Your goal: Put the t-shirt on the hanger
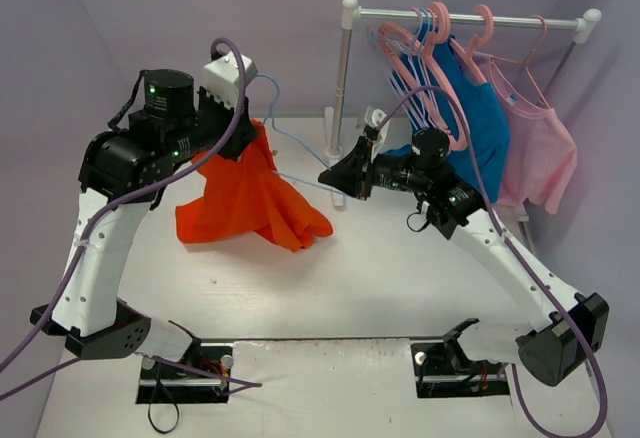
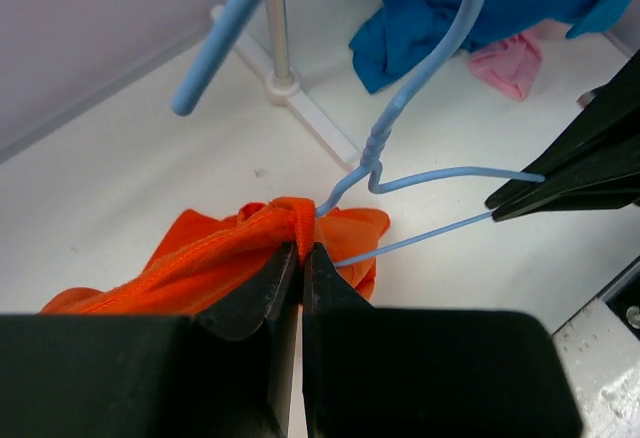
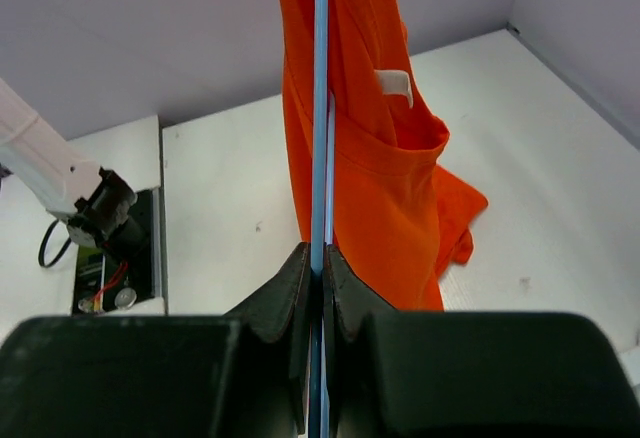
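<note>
The orange-red t-shirt [image 1: 245, 198] hangs from my left gripper [image 1: 243, 138], which is shut on a fold of its neck edge [image 2: 296, 226]. Its lower part rests on the table. The thin light-blue hanger [image 1: 300, 148] runs from the shirt across to my right gripper [image 1: 335, 180], which is shut on the hanger's wire end [image 3: 319, 248]. In the left wrist view the hanger's hook and twisted neck [image 2: 385, 133] rise just behind the shirt. In the right wrist view the wire [image 3: 321, 108] passes against the shirt [image 3: 380, 188], whose white label [image 3: 394, 82] shows inside the neck.
A white clothes rail [image 1: 470, 20] stands at the back right with pink hangers [image 1: 440, 68], a blue shirt [image 1: 475, 118] and a pale pink top [image 1: 540, 148]. Its upright post [image 1: 343, 88] stands just behind the right gripper. Purple walls close in the table.
</note>
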### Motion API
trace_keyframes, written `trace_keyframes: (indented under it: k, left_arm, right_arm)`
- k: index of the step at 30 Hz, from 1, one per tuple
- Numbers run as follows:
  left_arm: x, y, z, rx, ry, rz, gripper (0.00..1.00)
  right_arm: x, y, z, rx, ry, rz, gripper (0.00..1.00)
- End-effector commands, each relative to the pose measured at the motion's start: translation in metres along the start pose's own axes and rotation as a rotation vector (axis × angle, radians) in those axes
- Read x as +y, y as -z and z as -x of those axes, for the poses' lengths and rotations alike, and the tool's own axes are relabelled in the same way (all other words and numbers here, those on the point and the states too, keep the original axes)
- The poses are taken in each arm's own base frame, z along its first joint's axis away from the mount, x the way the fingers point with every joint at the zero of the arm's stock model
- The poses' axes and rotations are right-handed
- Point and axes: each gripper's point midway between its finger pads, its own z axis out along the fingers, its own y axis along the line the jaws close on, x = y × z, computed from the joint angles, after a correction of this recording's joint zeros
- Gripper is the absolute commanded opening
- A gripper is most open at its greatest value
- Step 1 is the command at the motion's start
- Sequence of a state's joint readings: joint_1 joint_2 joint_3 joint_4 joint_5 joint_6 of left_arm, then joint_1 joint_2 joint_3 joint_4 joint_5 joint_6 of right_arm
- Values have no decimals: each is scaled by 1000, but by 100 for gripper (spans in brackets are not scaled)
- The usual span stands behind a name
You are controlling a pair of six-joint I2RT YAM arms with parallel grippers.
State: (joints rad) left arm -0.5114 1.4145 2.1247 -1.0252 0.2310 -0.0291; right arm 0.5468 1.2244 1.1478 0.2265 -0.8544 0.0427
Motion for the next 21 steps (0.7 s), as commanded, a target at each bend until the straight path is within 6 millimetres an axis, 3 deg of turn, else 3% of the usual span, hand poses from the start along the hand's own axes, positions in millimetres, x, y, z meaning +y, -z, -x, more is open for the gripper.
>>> trace_keyframes:
  k: [1, 5, 9, 11, 17, 21]
  left_arm:
    - [-5, 26, 52, -178, -54, -4, 0]
    - [-4, 43, 77, -260, -66, 15, 0]
    - [-3, 40, 82, -269, -67, 15, 0]
    - [-4, 36, 76, -250, -65, 10, 0]
    - [-4, 23, 56, -185, -57, 0, 1]
    - [3, 18, 43, -147, -89, 27, 20]
  right_arm:
    - [7, 0, 100, -252, 212, 42, 0]
    - [5, -3, 129, -317, 245, 48, 0]
    - [10, -1, 155, -381, 283, 56, 0]
    - [9, -1, 154, -390, 283, 53, 0]
    - [3, -4, 126, -403, 222, 46, 0]
    - [-2, -7, 112, -400, 203, 36, 0]
